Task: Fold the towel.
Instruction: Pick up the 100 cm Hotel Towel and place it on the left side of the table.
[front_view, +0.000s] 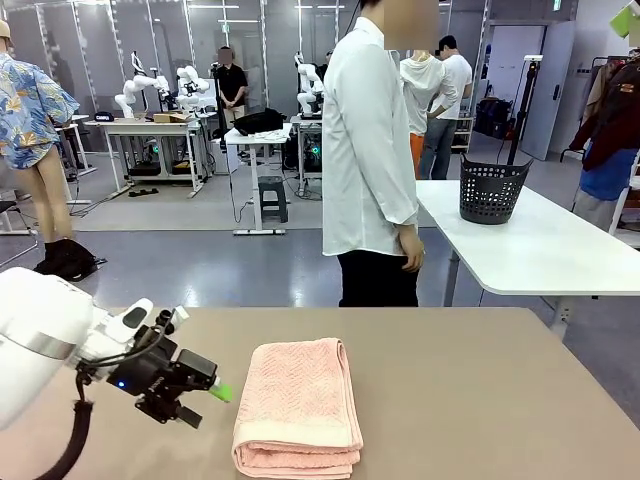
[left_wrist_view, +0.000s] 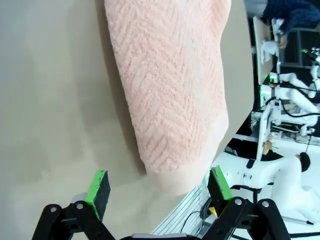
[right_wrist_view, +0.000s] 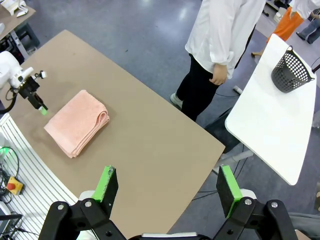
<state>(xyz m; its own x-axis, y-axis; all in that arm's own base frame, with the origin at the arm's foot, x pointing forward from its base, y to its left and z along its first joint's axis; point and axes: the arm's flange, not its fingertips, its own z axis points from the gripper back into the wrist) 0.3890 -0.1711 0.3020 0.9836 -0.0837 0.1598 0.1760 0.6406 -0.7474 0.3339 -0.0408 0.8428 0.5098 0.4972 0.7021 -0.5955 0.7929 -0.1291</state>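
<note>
The towel (front_view: 298, 405) lies folded into a thick oblong bundle on the brown table (front_view: 470, 400), toward the robot's near edge and a little left of the middle, its long side running away toward the person. Its plain smooth band sits at the near end, where the stacked layers show along the fold, and the herringbone weave covers the top. The left gripper (front_view: 200, 400) hangs low just beside the towel's left edge, apart from it, with nothing between its fingers. From the left wrist view the two green pads (left_wrist_view: 98, 187) stand wide apart, with the towel's (left_wrist_view: 170, 90) rounded end just ahead of them and the bare tabletop (left_wrist_view: 50, 100) on one side. The right gripper (right_wrist_view: 167, 187) is held high above the table (right_wrist_view: 150, 135), its fingers (right_wrist_view: 106, 184) spread wide and empty, looking down on the towel (right_wrist_view: 77, 122) well below and on the left arm's gripper (right_wrist_view: 37, 100) next to it. The person in a white shirt (front_view: 365, 150) and dark trousers stands at the far side of the table, arms down at the sides, hands away from the cloth. A black basket (front_view: 492, 190) sits on a white table (front_view: 560, 250) behind and to the right.
</note>
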